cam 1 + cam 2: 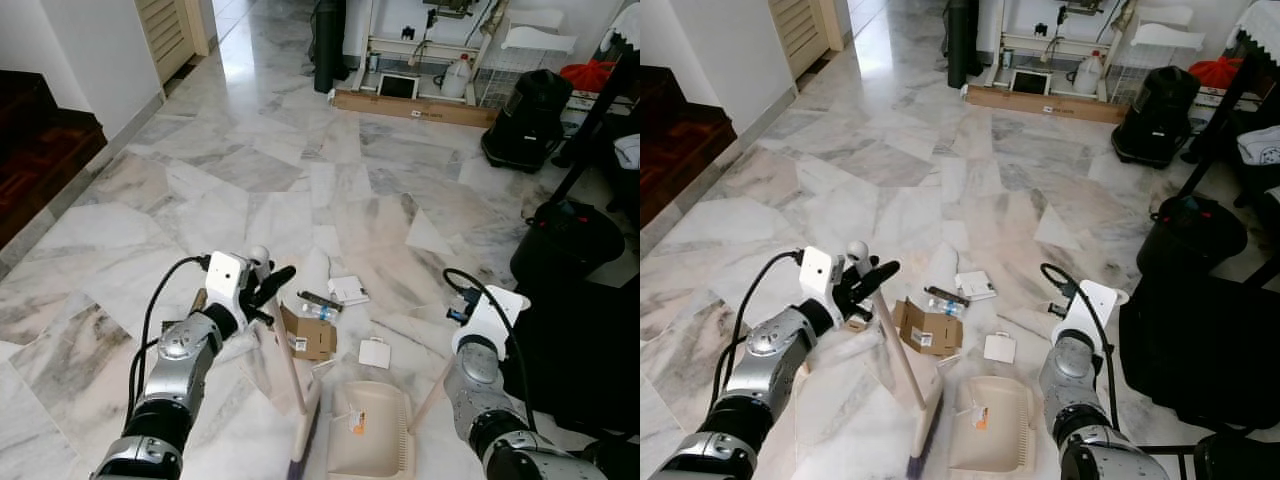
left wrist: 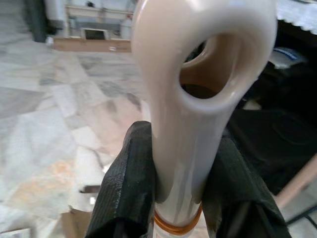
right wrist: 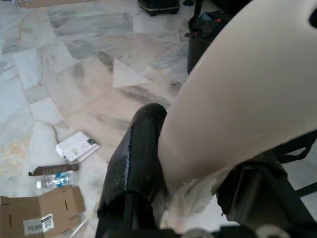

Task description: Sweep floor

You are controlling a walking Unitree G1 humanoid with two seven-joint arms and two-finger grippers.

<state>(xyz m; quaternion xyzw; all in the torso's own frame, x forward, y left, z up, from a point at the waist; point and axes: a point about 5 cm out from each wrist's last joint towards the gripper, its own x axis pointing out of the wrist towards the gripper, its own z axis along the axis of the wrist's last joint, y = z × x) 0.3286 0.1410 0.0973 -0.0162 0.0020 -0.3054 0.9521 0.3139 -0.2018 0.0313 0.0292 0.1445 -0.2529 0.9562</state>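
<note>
My left gripper [image 1: 262, 290] is shut on the top of a cream broom handle [image 2: 198, 99], its black fingers [image 2: 129, 188] on either side. The cream stick slants down to the broom head [image 1: 305, 430] on the marble floor. My right gripper [image 3: 198, 168] is shut on the cream handle [image 3: 242, 94] of a beige dustpan [image 1: 370, 430], which lies flat just right of the broom head. Litter lies in front of them: a flattened cardboard box [image 1: 310, 335], a small plastic bottle [image 1: 318, 311], a white carton [image 1: 348, 290] and a white paper square [image 1: 375, 353].
Dark wooden stairs [image 1: 40, 150] rise at the left. A black bag [image 1: 565, 240] and a large black object [image 1: 580, 350] stand close on the right. At the back are a black vacuum [image 1: 527, 120], a long cardboard box [image 1: 415, 106] and a white jug [image 1: 457, 78].
</note>
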